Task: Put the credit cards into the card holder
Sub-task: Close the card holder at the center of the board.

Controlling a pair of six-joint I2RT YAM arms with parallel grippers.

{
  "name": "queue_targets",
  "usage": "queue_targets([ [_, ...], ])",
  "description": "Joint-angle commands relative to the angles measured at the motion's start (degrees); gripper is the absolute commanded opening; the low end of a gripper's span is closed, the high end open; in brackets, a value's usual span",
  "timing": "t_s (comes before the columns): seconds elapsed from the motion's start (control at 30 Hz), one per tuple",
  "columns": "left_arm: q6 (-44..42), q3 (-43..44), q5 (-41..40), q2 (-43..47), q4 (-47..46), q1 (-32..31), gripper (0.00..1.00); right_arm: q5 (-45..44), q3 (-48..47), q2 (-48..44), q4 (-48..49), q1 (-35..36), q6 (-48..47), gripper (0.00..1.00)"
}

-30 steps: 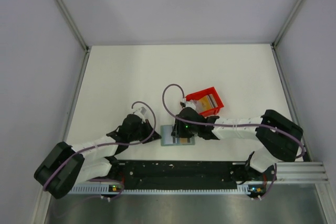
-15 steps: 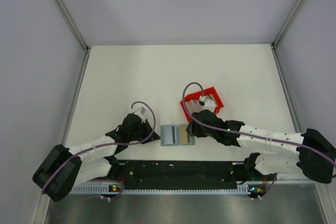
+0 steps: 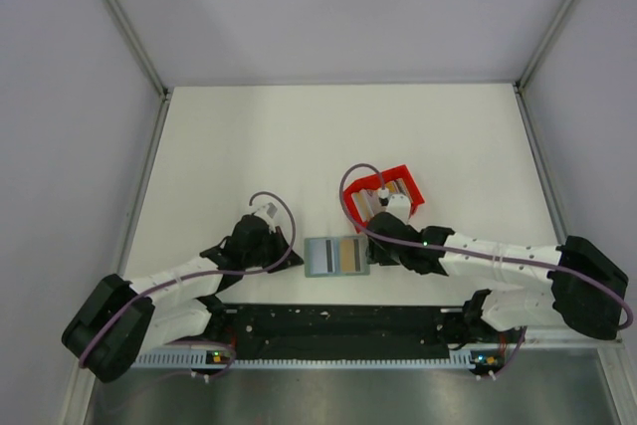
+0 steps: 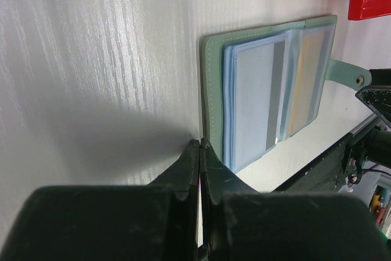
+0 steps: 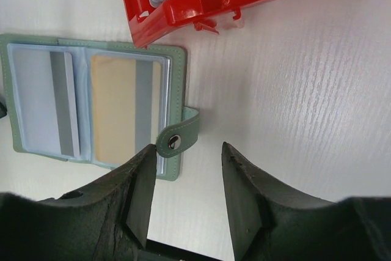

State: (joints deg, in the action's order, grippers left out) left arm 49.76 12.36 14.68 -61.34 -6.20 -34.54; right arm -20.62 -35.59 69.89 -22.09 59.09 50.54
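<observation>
A white desk (image 3: 299,146) with a faint grain is boxed in on three sides by plain pale grey walls (image 3: 338,7), with slim aluminium posts (image 3: 121,19) at the back corners, a brushed metal strip (image 3: 348,400) along the near edge, and soft, even light.

plain white table (image 3: 299,146) with a faint wood-grain look, grey-green card holder (image 3: 323,257) lying open and flat near the front edge, pockets facing up, red plastic bin (image 3: 383,173) sitting just behind its right side
</observation>
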Motion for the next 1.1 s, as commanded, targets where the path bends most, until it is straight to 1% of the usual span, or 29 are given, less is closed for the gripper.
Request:
queue_targets([
  [0.0, -0.89, 1.79, -0.53, 0.7, -0.48, -0.17, 0.0, -2.05, -3.87, 1.13, -0.33, -0.47, -0.09, 0.46],
  [0.17, -0.8, 1.79, -0.61, 0.52, -0.75, -0.17, 0.0, -2.23, -4.75, 0.86, 0.55, -0.47, -0.53, 0.47],
  [0.33, -0.89, 1.79, -0.44, 0.52, -0.92, -0.08, 0.0, -2.67, -5.63, 3.67, 0.55, -0.64, -1.77, 0.44],
  [0.47, -0.98, 1.7, -0.44, 0.52, -0.83, -0.08, 0.0, -1.7, -6.24, 5.17, 0.55, -0.64, -1.59, 0.37],
  [0.7, -0.8, 1.53, -0.44, 0.61, -0.92, -0.17, 0.0, -2.84, -5.98, 4.29, 0.55, -0.56, -1.5, 0.28],
  [0.77, -0.98, 1.53, -0.44, 0.61, -1.01, -0.17, 0.0, -3.02, -5.72, 4.21, 0.64, -0.56, -1.5, 0.23],
  [0.8, -0.98, 1.53, -0.44, 0.61, -1.01, -0.08, 0.0, -3.11, -5.63, 4.29, 0.47, -0.56, -1.41, 0.23],
  [0.87, -0.8, 1.53, -0.35, 0.61, -1.1, -0.17, 0.0, -3.11, -5.36, 4.21, 0.38, -0.64, -1.33, 0.16],
  [1.07, -0.89, 1.44, -0.26, 0.7, -1.1, -0.08, 0.0, -3.99, -4.92, 3.94, -0.24, -0.64, -1.15, 0.12],
])
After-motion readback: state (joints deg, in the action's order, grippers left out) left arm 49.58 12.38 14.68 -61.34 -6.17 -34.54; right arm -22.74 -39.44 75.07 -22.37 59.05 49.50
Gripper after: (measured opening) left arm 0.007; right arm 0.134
